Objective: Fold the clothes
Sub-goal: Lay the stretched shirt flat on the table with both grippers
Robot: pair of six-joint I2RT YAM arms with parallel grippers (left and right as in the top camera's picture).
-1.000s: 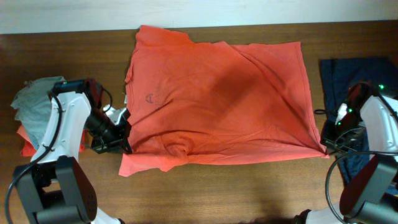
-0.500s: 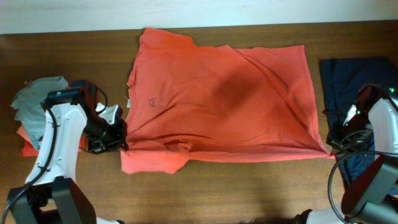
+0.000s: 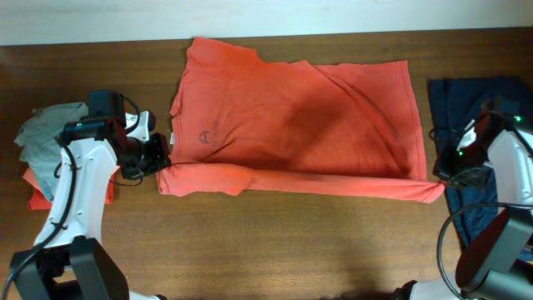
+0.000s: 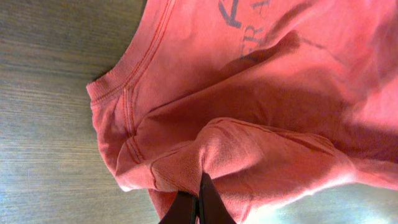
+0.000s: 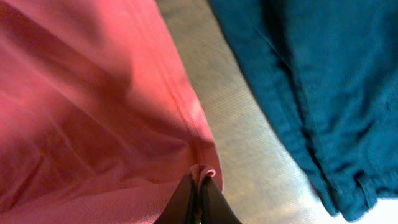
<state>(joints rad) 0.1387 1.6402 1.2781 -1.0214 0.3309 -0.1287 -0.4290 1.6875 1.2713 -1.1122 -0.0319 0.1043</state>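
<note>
Far left: a grey garment lies bunched over a salmon garment at the left end of the surface. Both are partly hidden behind the left arm, and neither is held.

Left jaws: pressed together on a pinch of the orange-red T-shirt, at its near left corner. In the left wrist view the tips nip a raised ridge of the shirt. The ribbed collar is just beyond them, and the grey lettering lies further off.

Centre: the shirt is spread on the surface with its collar to the left and hem to the right. Its long axis therefore runs left to right, in line with the two arms. Its near edge lies doubled into a narrow band stretched from one set of jaws to the other.

Right jaws: closed on the near right hem corner, below the right arm. The right wrist view shows a small fold of the shirt caught between the tips, with bare surface just beside it. The navy garment lies beyond that strip, apart from the shirt.

Relation that matters: the body of the shirt lies away from both jaws, toward the far edge. Each arm holds its own end, so neither is nearer.

We judge the coming move to be a carry of the near band across the long axis. Both ends would have to travel together, or the band will skew.
</note>
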